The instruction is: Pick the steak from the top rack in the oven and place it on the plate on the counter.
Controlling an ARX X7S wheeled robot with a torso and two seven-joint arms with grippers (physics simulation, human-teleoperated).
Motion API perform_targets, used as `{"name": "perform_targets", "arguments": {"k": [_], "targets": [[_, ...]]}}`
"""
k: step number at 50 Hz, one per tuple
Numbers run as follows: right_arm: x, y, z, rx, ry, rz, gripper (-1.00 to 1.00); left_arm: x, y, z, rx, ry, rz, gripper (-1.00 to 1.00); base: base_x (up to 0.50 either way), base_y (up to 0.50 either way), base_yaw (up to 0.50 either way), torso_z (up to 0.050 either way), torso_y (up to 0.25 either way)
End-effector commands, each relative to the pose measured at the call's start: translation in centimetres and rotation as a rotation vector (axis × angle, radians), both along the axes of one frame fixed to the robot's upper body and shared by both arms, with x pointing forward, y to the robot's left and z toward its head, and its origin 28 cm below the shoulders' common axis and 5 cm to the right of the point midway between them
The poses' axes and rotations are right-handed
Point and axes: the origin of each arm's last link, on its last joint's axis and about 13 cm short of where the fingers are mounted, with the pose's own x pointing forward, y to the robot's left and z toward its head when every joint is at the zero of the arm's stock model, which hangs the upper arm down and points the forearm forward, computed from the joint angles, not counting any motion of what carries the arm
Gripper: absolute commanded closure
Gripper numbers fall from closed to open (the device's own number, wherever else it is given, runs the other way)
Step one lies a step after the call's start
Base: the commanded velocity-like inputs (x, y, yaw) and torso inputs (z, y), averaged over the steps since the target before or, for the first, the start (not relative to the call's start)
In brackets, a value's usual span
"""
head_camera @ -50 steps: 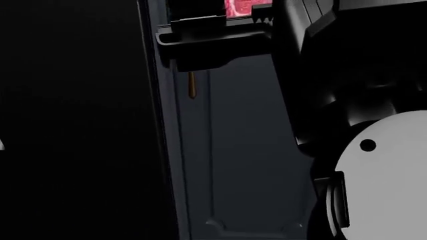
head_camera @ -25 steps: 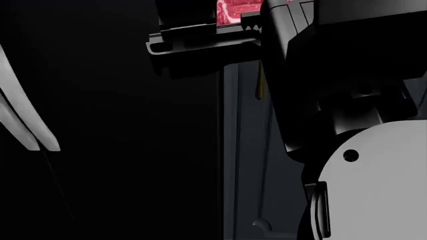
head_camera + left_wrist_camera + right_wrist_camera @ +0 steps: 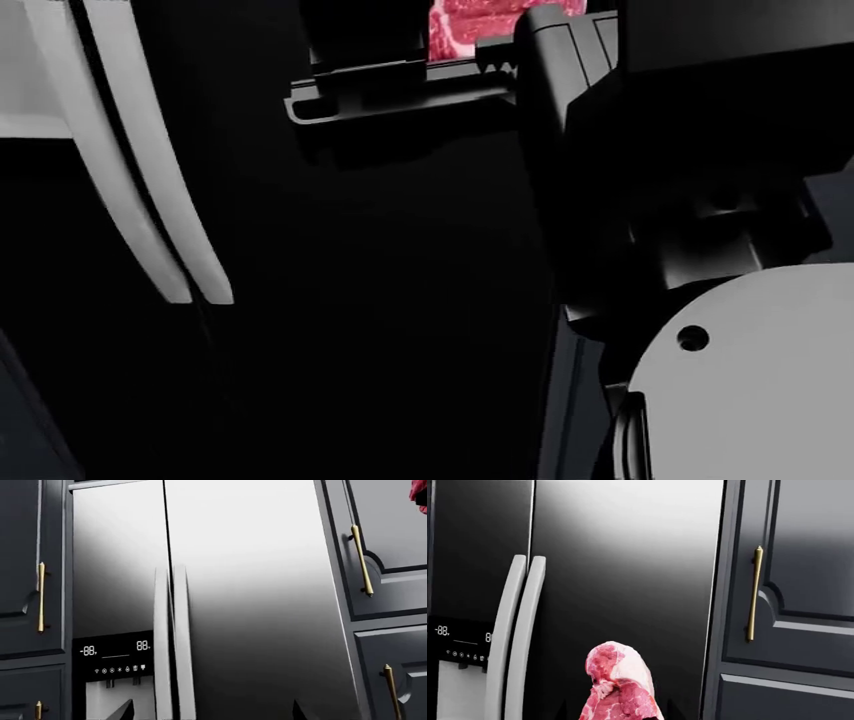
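The steak [image 3: 620, 685], red-pink with white fat, stands up between the fingers of my right gripper [image 3: 620, 716], which is shut on its lower end. In the head view the steak [image 3: 487, 20] shows at the top edge, just above the black right gripper [image 3: 447, 65]. A sliver of the steak [image 3: 420, 497] also reaches into the left wrist view. My left gripper [image 3: 211, 711] is open, its dark fingertips [image 3: 125, 711] wide apart with nothing between them. The oven, the plate and the counter are out of view.
A stainless steel fridge [image 3: 627, 555] with two tall handles [image 3: 520, 630] fills the wrist views, with a dispenser panel [image 3: 113, 655] low on its door. Dark panelled cabinets with brass handles [image 3: 754, 595] flank it. My right arm [image 3: 721, 200] blocks the head view's right side.
The head view has swung: the fridge handles came in from the left and the cabinet door with its brass handle slid out behind my arm. The steak stays in my right gripper.
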Motion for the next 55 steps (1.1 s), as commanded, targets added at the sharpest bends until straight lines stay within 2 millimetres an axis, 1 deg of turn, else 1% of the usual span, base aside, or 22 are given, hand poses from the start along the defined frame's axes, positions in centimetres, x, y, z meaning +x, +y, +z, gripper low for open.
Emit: {"name": "perform_targets", "arguments": {"k": [1,12,21,28,37,55], "targets": [[-0.33,0.0,0.17,-0.009,-0.032,-0.013,1.0,-0.21,-0.01,0.04,-0.005,-0.021,-0.028,-1.0,0.0,0.5,0.0,0.0,0.0],[-0.31,0.29,0.06,-0.015,-0.033,-0.013,1.0,-0.15,0.03,-0.09,-0.009,-0.019,-0.028,-1.0,-0.04,0.5,0.0,0.001,0.0],[-0.7,0.26,-0.02,-0.022,-0.056,-0.017,1.0,-0.06,0.04,-0.18,-0.009,-0.016,-0.027,-1.0,-0.05,0.5,0.0,0.0,0.001],[-1.01,0.62,0.12,-0.046,-0.077,-0.016,1.0,-0.01,0.03,-0.12,-0.009,-0.018,-0.03,-1.0,-0.05,0.5,0.0,0.0,0.0],[-0.94,0.95,0.07,-0.054,-0.077,-0.007,1.0,-0.03,0.05,-0.11,-0.009,-0.017,-0.028,-1.0,-0.05,0.5,0.0,0.0,0.001],[-0.83,0.76,-0.16,-0.046,-0.072,-0.008,1.0,-0.11,0.14,-0.25,-0.013,-0.019,-0.023,-1.0,-0.04,0.5,0.0,0.0,0.001]]}}
